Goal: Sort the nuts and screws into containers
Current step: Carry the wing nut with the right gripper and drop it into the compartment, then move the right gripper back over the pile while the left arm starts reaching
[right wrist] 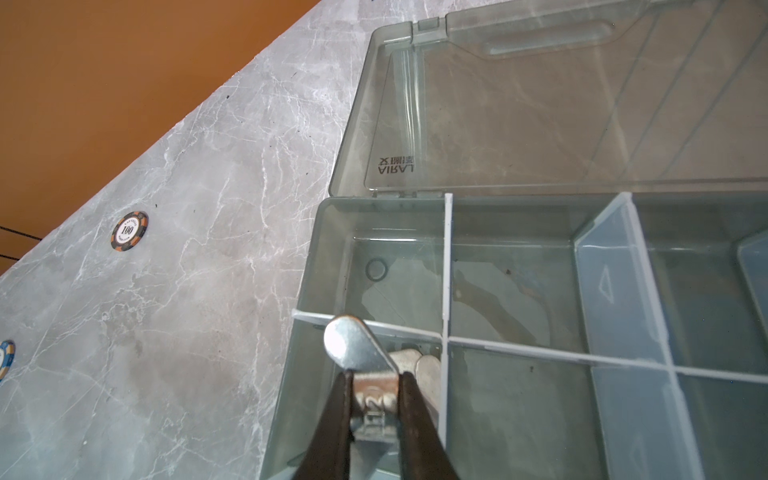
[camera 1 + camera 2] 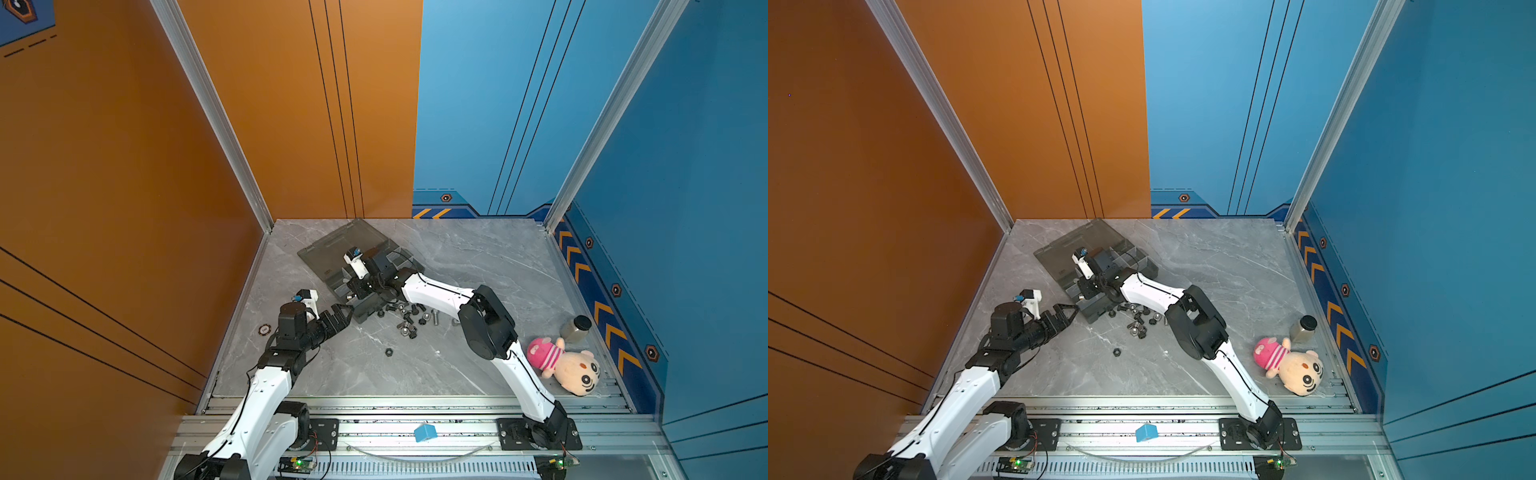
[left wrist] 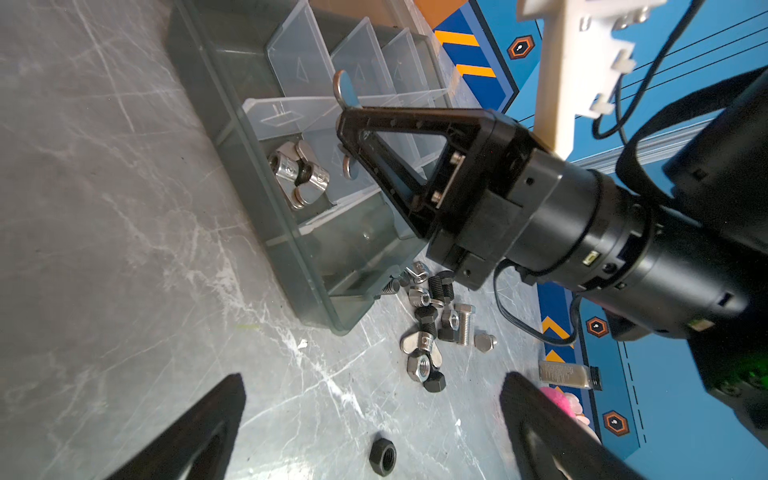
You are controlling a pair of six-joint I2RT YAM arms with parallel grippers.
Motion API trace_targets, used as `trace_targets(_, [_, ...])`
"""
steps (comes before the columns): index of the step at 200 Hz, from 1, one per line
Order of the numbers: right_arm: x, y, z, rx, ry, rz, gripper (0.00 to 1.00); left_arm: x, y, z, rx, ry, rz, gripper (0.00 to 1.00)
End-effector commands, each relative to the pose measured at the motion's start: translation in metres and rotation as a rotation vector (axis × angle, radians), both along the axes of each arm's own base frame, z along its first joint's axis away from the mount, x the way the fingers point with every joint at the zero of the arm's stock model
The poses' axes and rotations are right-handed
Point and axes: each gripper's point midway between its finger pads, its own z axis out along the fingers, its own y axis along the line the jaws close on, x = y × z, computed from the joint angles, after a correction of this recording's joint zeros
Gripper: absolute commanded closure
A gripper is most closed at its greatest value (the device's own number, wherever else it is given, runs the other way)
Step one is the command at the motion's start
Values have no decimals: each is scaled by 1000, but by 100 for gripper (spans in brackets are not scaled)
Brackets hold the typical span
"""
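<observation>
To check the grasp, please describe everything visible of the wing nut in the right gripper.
The wing nut is shiny silver metal with two flat rounded wings. The right gripper is shut on its middle, a wing sticking out each side. It hangs over the middle compartment at one end of the organizer box, above other wing nuts lying there.

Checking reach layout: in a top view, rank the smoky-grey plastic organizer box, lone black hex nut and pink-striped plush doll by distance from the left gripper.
1. smoky-grey plastic organizer box: near corner just ahead of the open left gripper.
2. lone black hex nut: bare table, toward the front.
3. pink-striped plush doll: far right.
</observation>
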Motion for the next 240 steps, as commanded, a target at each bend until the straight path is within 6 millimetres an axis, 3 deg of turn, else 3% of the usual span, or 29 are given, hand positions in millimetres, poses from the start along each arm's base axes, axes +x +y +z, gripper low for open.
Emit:
trace_targets(1, [10, 4, 7, 24, -19, -29, 93, -3, -1, -4, -1, 11, -21, 2])
trace_targets(32, [10, 2, 5, 15, -17, -31, 79, -2, -1, -2, -2, 9, -21, 2])
trace_targets(74, [9, 0, 11, 13, -19, -24, 69, -2, -1, -3, -2, 12, -21, 2])
trace_targets(133, [3, -11, 29, 18, -38, -4, 67, -3, 0, -4, 3, 19, -15, 2])
trace_targets(166, [7, -36, 55, 60, -38, -57, 66, -4, 1, -5, 8, 26, -10, 2])
trace_targets(170, [4, -43, 48, 48, -22, -65, 66, -4, 1, -5, 8, 28, -8, 2])
trace_targets(194, [-2, -69, 56, 50, 6, -101, 66, -4, 1, -7, 13, 37, -3, 2])
trace_targets(202, [-5, -76, 49, 34, 24, -104, 66, -4, 1, -8, 17, 42, -3, 2])
trace_targets(206, [-8, -82, 62, 42, 15, -105, 66, -4, 0, -7, 18, 41, -5, 2])
trace_targets(240, [-33, -116, 48, -75, 72, -85, 66, -3, -7, -10, 32, 53, -21, 2])
